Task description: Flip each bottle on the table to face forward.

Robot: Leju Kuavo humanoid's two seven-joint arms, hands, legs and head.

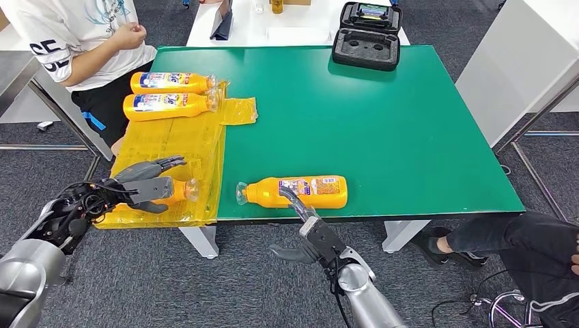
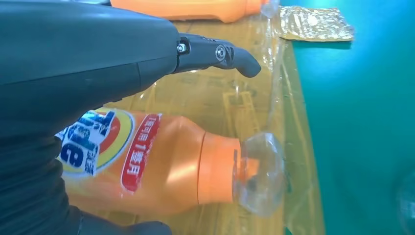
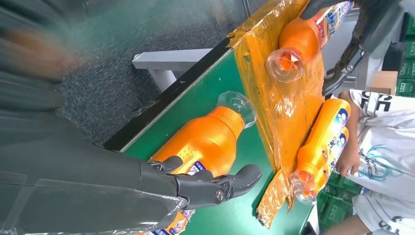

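Observation:
Near the table's front edge an orange bottle [image 1: 307, 191] [image 3: 205, 142] lies on its side, clear cap to the left, a small-print label up. My right hand [image 1: 311, 236] [image 3: 195, 188] reaches up from below the edge and holds its fingers [image 1: 290, 195] above it, thumb out to the side. A second orange bottle [image 1: 179, 191] [image 2: 161, 166] lies on the yellow plastic sheet [image 1: 184, 143] at the front left, brand label up. My left hand [image 1: 147, 181] [image 2: 88, 58] is around it, fingers stretched above with a gap, thumb in front. Two more bottles [image 1: 171, 83] [image 1: 171, 106] lie at the back left, labels up.
The green table [image 1: 375, 123] is bare on its right half. An open black case [image 1: 366, 34] sits at the back edge. A person [image 1: 82, 41] sits at the left by the two far bottles. Another person's leg [image 1: 526, 239] is at the front right.

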